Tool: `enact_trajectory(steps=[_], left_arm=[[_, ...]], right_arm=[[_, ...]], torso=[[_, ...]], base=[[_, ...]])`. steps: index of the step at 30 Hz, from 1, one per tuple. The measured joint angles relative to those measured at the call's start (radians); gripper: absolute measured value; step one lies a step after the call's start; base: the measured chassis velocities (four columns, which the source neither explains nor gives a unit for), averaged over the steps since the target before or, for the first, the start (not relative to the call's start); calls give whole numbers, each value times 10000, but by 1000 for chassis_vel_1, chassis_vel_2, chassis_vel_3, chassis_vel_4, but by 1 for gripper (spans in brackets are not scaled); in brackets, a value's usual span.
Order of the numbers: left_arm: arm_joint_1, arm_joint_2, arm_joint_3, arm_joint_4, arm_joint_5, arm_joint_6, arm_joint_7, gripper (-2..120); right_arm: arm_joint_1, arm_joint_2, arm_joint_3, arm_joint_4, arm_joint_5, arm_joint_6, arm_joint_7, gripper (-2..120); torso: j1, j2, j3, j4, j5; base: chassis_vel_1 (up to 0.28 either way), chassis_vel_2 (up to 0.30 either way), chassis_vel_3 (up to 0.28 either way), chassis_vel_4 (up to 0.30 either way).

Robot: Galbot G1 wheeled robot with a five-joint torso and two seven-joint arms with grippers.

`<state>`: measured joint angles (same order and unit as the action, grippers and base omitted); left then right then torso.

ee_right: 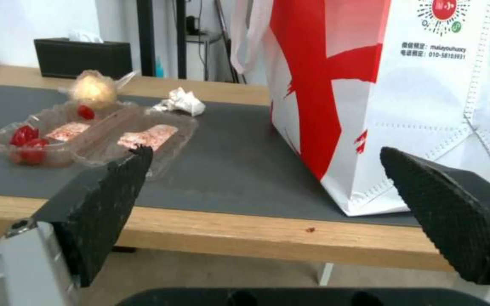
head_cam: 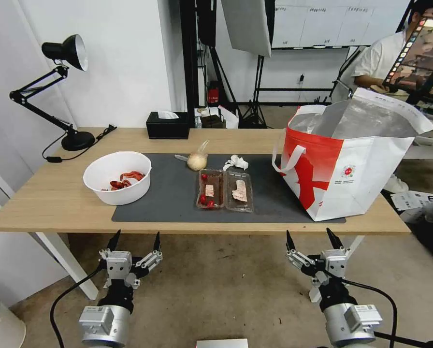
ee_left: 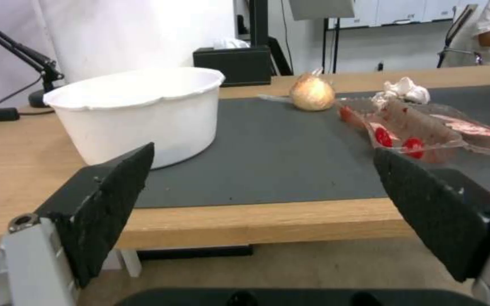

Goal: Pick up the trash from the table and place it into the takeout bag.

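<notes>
On the table (head_cam: 57,198) lies a dark grey mat with the trash on it. A white bowl (head_cam: 117,177) with red scraps sits at the mat's left end. A clear hinged tray (head_cam: 224,190) with red scraps lies in the middle. Behind it are a clear bag with a beige lump (head_cam: 196,160) and a crumpled white tissue (head_cam: 236,162). The takeout bag (head_cam: 352,164) stands open at the right end, foil lining showing. My left gripper (head_cam: 135,240) and right gripper (head_cam: 313,237) hang open in front of the table's front edge, holding nothing. From the wrists I see the bowl (ee_left: 137,114), tray (ee_right: 86,134) and bag (ee_right: 404,93).
A black desk lamp (head_cam: 57,92) stands at the table's back left with its cable on the wood. A black tissue box (head_cam: 167,125) sits at the back edge. Light stands and a seated person are behind the table. Bare floor lies between me and the table.
</notes>
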<state>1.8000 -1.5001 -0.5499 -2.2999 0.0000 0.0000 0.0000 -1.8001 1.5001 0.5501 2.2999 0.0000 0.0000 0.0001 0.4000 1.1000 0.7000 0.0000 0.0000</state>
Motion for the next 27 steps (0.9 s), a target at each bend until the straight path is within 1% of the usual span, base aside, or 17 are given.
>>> enact_trajectory(steps=[15, 18, 19, 21, 22, 23, 24, 25, 26, 27], left_arm=[[0, 0, -1, 0, -2, 0, -1, 100], [-1, -39, -56, -82, -103, 173, -106, 100], [-12, -114, -164, -266, -262, 463, -305, 100], [-51, -365, -499, -841, -778, 1429, -934, 100], [-51, -365, -499, -841, -778, 1429, -934, 100], [-76, -489, -640, -1029, -972, 1599, -1218, 100], [-126, -643, -737, -1064, -1075, 1232, -1491, 100], [-133, -704, -751, -1063, -1123, 1014, -1560, 100], [-133, -704, -751, -1063, -1123, 1014, -1560, 100], [-130, -735, -751, -1063, -1142, 917, -1560, 100]], right_arm=[[0, 0, 0, 1, 0, 0, 0, 100], [21, -49, 0, 1, 51, -36, 3, 100], [56, -160, -2, 2, 171, -142, 31, 100], [321, -768, 13, 74, 833, -745, 216, 100], [321, -768, 13, 74, 833, -745, 216, 100], [464, -1091, 24, 115, 1183, -1066, 315, 100], [606, -1428, 36, 157, 1552, -1399, 418, 100], [736, -1733, 46, 200, 1882, -1699, 514, 100], [736, -1733, 46, 200, 1882, -1699, 514, 100], [867, -2035, 55, 238, 2218, -2009, 609, 100]], torso=[[-1, 0, 0, 0, 0], [0, 0, 0, -1, -2], [-1, 0, 0, -3, 0], [-1, 0, 0, -1, 1], [-1, 0, 0, -1, 1], [-1, 1, 0, -1, 5], [0, 0, 0, 2, 5], [0, 0, 0, 0, 3], [0, 0, 0, 0, 3], [0, 0, 1, 0, 0]], base=[[0, 0, 0, 0], [0, 0, 0, 0], [0, 0, 0, 0], [0, 0, 0, 0], [0, 0, 0, 0], [0, 0, 0, 0], [0, 0, 0, 0], [0, 0, 0, 0], [0, 0, 0, 0], [0, 0, 0, 0]])
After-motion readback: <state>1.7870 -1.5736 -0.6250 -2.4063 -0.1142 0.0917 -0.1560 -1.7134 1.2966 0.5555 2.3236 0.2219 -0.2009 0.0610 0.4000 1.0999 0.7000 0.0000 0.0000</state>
